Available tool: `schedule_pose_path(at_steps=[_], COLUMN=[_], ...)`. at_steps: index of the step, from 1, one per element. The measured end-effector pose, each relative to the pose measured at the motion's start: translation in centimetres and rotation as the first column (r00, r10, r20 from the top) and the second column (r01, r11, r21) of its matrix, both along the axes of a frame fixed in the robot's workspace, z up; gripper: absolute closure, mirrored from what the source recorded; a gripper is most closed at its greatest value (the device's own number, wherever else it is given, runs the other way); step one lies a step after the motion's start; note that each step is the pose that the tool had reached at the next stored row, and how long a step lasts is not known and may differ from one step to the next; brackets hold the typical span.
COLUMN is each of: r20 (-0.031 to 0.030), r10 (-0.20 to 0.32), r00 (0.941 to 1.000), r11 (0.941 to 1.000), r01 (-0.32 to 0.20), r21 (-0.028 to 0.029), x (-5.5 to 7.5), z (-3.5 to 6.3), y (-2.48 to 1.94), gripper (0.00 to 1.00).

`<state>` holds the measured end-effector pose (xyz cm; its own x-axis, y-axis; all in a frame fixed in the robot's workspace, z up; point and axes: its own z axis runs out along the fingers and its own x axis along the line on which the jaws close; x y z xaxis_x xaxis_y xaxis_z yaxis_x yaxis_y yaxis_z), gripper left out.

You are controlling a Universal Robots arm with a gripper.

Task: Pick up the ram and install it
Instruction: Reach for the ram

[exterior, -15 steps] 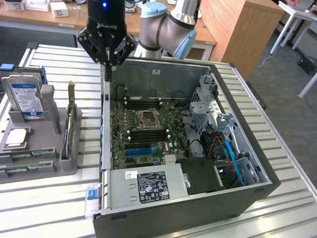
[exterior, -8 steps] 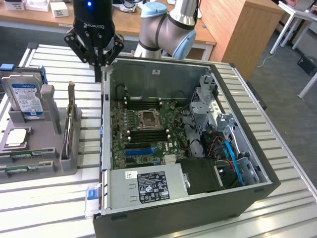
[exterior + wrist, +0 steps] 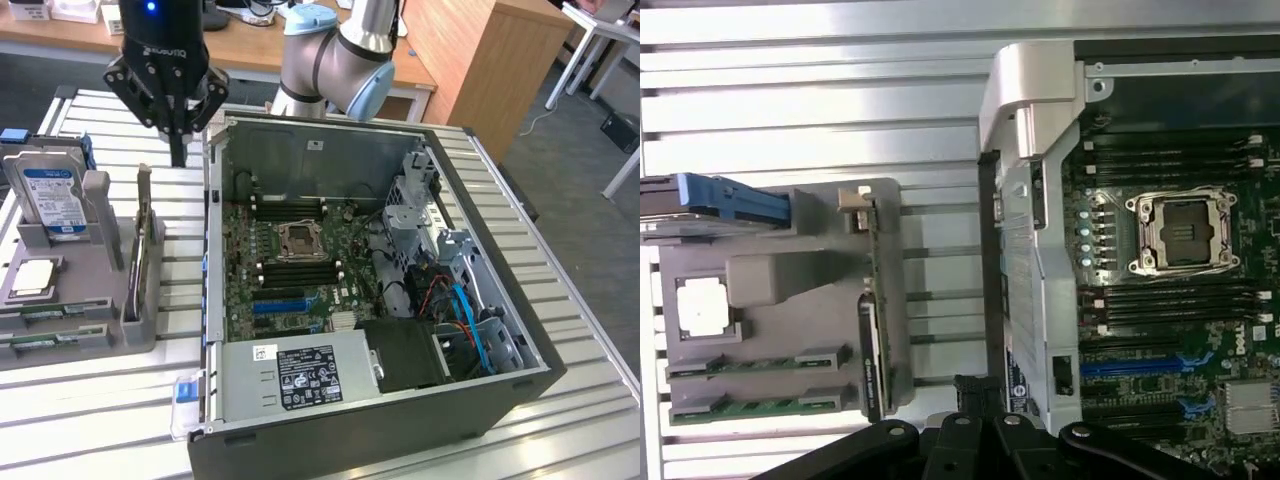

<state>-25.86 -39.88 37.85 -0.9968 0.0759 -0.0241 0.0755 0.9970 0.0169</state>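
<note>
An open black steel computer case (image 3: 400, 440) is sitting nearest, its green motherboard (image 3: 300, 270) baring one square CPU socket (image 3: 298, 240). Beside it, a grey plastic tray (image 3: 140, 335) is holding two thin green ram sticks (image 3: 50, 314), lying flat. The black gripper (image 3: 178, 150) is hanging between tray and case, fingers pressed together, empty.

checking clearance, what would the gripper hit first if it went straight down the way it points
Likely the slatted table, in the gap between the grey parts tray and the computer case. Depth is unclear, so the gripper might clip the case's side wall instead.
</note>
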Motion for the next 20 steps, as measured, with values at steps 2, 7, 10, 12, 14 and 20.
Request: schedule_pose_path(at_steps=[2, 7, 10, 12, 14, 20], r20=[0.0000, 0.0000, 0.0000, 0.0000, 0.0001, 0.0000], r10=[0.000, -0.001, -0.002, -0.002, -0.003, -0.003], r00=[1.0000, 1.0000, 1.0000, 1.0000, 1.0000, 1.0000], r11=[1.0000, 1.0000, 1.0000, 1.0000, 1.0000, 1.0000], r01=[0.000, 0.001, 0.002, 0.002, 0.003, 0.003], r21=[0.0000, -0.0003, -0.0009, -0.0012, -0.0014, -0.0017], x=[-0.7, -2.3, -3.1, -3.8, -4.5, -6.5], z=[-0.06, -0.24, -0.35, -0.42, -0.49, -0.66], y=[-0.01, 0.00, 0.01, 0.01, 0.01, 0.01], gripper=[0.89, 0.89, 0.89, 0.89, 0.89, 0.89])
